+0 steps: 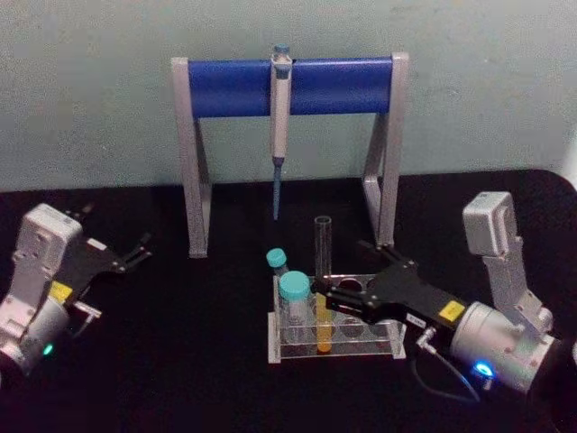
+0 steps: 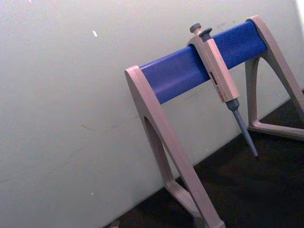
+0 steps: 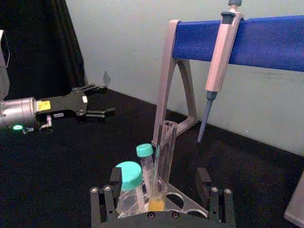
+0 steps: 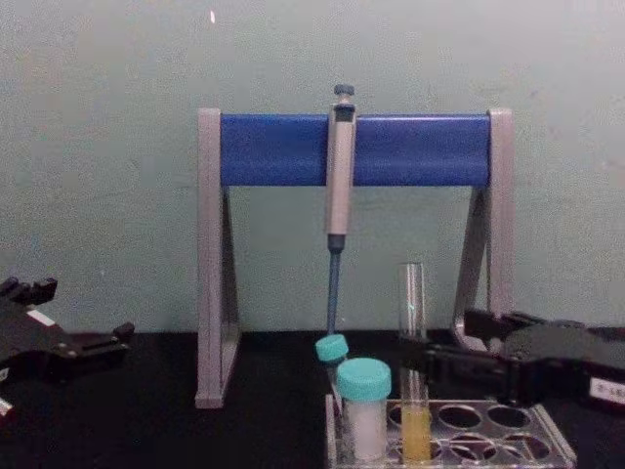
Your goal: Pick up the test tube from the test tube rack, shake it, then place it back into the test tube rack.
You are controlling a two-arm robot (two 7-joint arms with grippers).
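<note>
Just short of the test tube (image 1: 322,244), my right gripper (image 1: 332,302) has fingers spread. Left gripper (image 1: 137,251) sits aside, fingers apart too.

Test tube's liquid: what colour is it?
Yellow-orange, pooled at the bottom of the test tube; clearest in the chest view.

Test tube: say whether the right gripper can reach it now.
Probably yes: the right gripper is open with the test tube just ahead of its fingers, above the test tube rack; a teal-capped tube stands close. The left gripper sits idle.
</note>
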